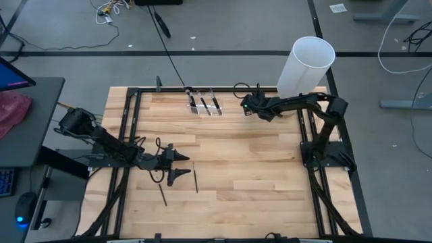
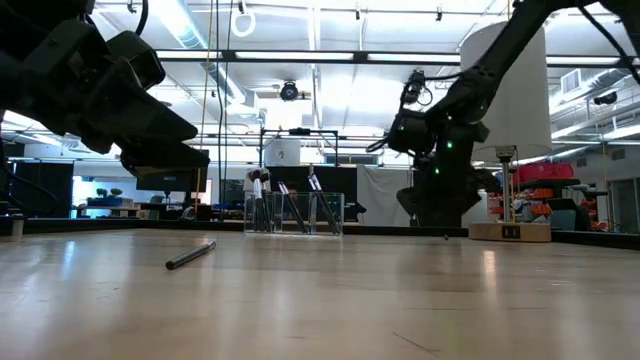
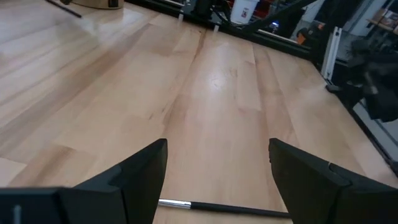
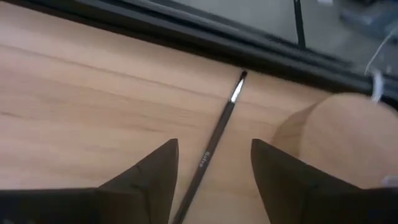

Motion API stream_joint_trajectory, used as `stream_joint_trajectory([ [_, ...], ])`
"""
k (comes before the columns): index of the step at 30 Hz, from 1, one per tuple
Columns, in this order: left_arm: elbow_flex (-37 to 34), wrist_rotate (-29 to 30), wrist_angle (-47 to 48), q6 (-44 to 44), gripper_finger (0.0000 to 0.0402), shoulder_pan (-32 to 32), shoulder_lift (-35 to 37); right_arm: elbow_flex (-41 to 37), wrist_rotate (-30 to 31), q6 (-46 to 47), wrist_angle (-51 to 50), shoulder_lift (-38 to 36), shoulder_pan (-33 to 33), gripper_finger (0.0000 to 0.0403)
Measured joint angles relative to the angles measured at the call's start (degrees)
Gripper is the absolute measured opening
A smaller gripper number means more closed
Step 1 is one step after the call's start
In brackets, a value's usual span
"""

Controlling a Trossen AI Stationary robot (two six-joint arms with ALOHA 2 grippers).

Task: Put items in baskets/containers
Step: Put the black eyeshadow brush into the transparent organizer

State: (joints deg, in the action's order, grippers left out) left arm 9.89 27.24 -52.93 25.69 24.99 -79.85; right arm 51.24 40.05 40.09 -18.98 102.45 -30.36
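A thin brush [image 4: 214,140] lies flat on the tabletop [image 4: 93,93] between the spread, empty fingers of the right pincer [image 4: 211,180]. It looks light, stiff and prone to roll; grip mid-handle. The left pincer [image 3: 217,180] gapes empty over another brush [image 3: 230,207].

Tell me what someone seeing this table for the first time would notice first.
Probably the tall white cylinder at the far right corner, towering over everything. Next, the clear organiser at the far edge with a few brushes standing in it, the right gripper open just beside it over a brush lying on the wood. Near the front left, the left gripper hovers open by two loose brushes.
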Motion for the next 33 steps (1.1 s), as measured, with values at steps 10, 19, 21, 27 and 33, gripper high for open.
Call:
stream_joint_trajectory([
  [10,0.0,-0.1,0.0,0.7,0.0281,0.0,0.0,-0.1,-5.3,2.0,1.1,3.7,-2.5,0.0136],
  [19,0.0,-0.1,0.0,0.7,0.0281,0.4,0.0,-0.2,-10.0,-5.4,-2.2,3.1,-2.3,0.0034],
  [21,0.0,-0.1,0.0,0.7,0.0281,0.4,0.0,-0.3,-13.1,-6.8,-2.4,2.7,-2.0,0.0013],
  [27,0.0,-0.1,0.0,0.7,0.0281,0.4,0.0,-0.3,-16.5,-6.9,-3.1,2.5,1.0,0.0018],
  [33,0.0,-0.1,0.0,1.0,0.0281,0.4,0.0,-0.3,-16.9,-5.3,-10.5,1.3,8.6,0.0014],
])
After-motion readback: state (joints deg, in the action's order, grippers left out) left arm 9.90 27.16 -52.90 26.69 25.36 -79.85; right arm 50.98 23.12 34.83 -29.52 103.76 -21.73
